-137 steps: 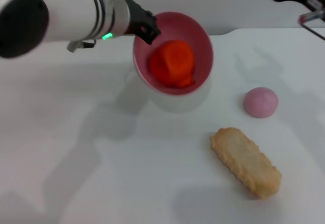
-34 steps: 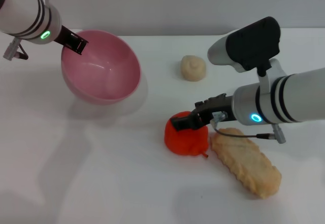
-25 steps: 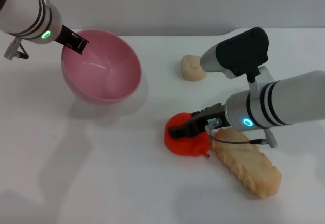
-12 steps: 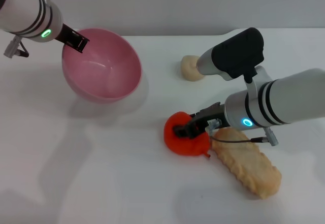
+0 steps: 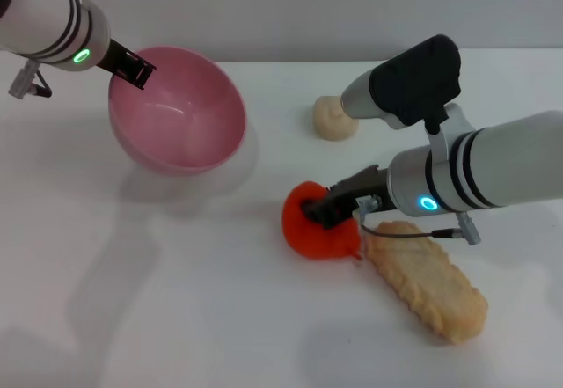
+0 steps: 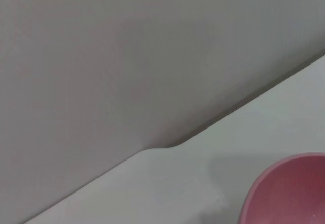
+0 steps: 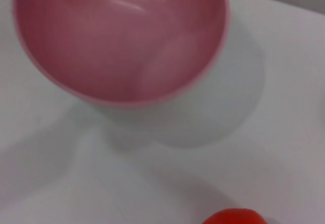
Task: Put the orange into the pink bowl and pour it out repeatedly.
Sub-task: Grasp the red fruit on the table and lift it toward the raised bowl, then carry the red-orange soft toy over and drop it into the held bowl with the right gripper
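Red-orange orange (image 5: 315,228), plain glossy pink bowl (image 5: 176,111).

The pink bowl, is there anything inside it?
No, the pink bowl looks empty inside. The orange is just off the table, gripped by the right gripper. The left gripper holds the bowl's rim.

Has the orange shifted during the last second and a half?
Yes, slightly. The orange, under the right pincer, has edged left and a little up, away from the long biscuit, which stayed put.

Left claw (image 5: 132,68) grips the far-left bowl rim; right claw (image 5: 324,209), reaching leftward, clamps the orange (image 5: 310,230).
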Controlling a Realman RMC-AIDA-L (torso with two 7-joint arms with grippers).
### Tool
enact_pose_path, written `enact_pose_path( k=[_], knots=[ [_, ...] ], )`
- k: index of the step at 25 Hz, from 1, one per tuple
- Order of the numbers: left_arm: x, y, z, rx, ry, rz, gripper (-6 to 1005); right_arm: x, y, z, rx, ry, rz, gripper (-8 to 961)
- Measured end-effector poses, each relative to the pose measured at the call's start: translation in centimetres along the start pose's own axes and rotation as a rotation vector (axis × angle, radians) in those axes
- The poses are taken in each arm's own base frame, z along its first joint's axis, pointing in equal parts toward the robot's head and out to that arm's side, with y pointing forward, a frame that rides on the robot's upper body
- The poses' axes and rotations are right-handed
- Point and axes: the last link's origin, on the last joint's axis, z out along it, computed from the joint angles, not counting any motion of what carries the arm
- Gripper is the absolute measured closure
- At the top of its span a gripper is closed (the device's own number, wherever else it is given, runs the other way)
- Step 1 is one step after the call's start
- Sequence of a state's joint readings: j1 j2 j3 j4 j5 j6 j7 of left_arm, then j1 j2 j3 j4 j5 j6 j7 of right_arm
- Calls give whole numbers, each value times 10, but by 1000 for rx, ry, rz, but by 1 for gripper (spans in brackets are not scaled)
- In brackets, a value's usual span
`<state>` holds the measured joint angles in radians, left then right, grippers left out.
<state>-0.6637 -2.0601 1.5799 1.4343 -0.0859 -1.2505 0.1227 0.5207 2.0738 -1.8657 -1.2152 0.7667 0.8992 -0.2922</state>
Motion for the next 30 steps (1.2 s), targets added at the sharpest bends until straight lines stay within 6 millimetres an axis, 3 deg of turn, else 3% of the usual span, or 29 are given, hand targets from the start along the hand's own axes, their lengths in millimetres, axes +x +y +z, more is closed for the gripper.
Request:
enact_pose_path(
  k=[5, 11, 14, 20, 30],
  knots=[
    [-2, -1, 3, 1, 0, -4, 957, -16, 13, -27, -27, -85, -24, 720],
    [-8, -1, 8, -1, -20, -1, 957, -43, 22, -84, -10, -220, -73, 801],
    [-7, 2, 8, -9, -18, 5, 957, -52, 28, -100, 13, -265, -111, 826],
    [4, 28, 4, -76, 14, 48, 957, -66, 33, -109, 31, -322, -153, 876],
    [12, 48, 1, -150, 56, 69, 957, -71, 17, -96, 85, -330, -147, 898]
  ],
)
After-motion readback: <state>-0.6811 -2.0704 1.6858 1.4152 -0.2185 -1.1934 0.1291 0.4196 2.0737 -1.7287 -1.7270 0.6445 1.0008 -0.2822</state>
